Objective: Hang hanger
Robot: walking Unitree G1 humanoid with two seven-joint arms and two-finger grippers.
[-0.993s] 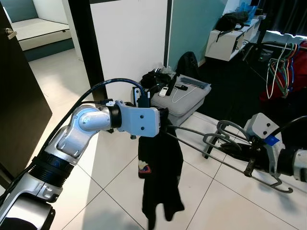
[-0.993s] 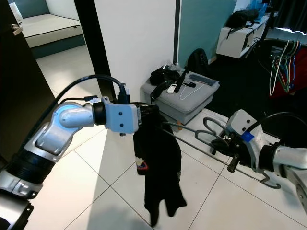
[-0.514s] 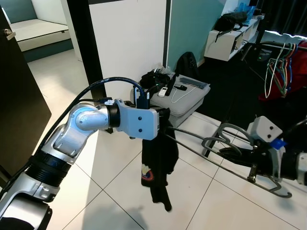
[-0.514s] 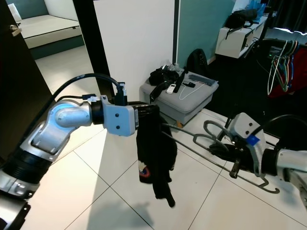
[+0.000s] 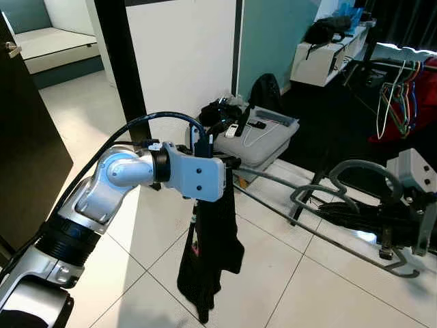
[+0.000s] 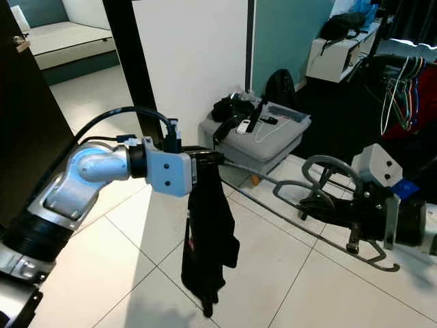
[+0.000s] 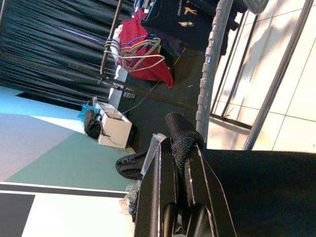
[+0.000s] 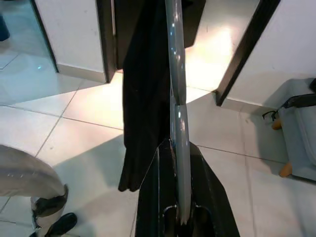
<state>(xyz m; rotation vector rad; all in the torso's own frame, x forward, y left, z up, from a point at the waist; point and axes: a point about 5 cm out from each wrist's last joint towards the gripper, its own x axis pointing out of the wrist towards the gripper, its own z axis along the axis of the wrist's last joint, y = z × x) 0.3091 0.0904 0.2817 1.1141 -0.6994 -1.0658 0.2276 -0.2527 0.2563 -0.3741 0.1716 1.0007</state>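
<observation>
My left gripper is shut on the collar of a black garment, which hangs from it toward the tiled floor. In the left wrist view its fingers pinch a fold of the fabric. A grey hanger stretches from the garment's top to my right gripper, which is shut on its bar. The hanger's hook curves up near my right wrist. In the right wrist view the grey bar runs between the fingers toward the garment.
A grey ottoman loaded with small items stands behind the garment. A rack with coloured hangers and red clothing is at the far right. A dark door stands at the left and a black pillar behind my left arm.
My right arm has drawn the hanger to the right and a little up. The garment has turned and now hangs longer and narrower under my left gripper.
</observation>
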